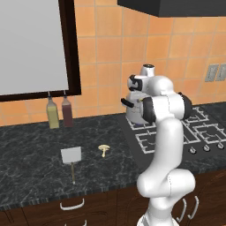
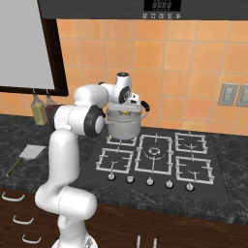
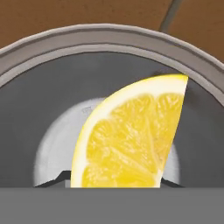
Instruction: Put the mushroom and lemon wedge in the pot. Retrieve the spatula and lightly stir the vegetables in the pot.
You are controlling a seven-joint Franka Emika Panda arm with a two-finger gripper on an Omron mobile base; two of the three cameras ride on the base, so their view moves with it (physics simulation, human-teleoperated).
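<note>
Bench [image 1: 35,145]: dark marbled surface; you see it run from the left wall to the cooktop.
Cooktop [image 2: 160,160]: black, five grey grates, a row of knobs on its near edge; it sits at 3 o'clock of the open bench area in the left base view.
Arm: white, bent over the cooktop's rear left burner.
Pot [image 2: 123,127]: shiny steel, on the rear left burner; one black handle [image 2: 144,105] shows on its right side in the right base view. In the hand view you look straight down into its grey interior.
End effector [image 2: 124,107]: directly above the pot mouth, pointing down; closed on the lemon wedge, dark tips just visible either side of it in the hand view.
Bottles: one yellowish [image 1: 52,114], one dark red [image 1: 67,111], upright at the back wall, at 11 o'clock from the spatula.
Spatula [image 1: 71,155]: flat on the bench, grey blade at 12 o'clock, tan handle toward you.
Mushroom [image 1: 104,149]: on the bench, at 3 o'clock of the spatula blade, near but apart.
Lemon wedge [image 3: 131,135]: bright yellow, held over the pot's inside.
</note>
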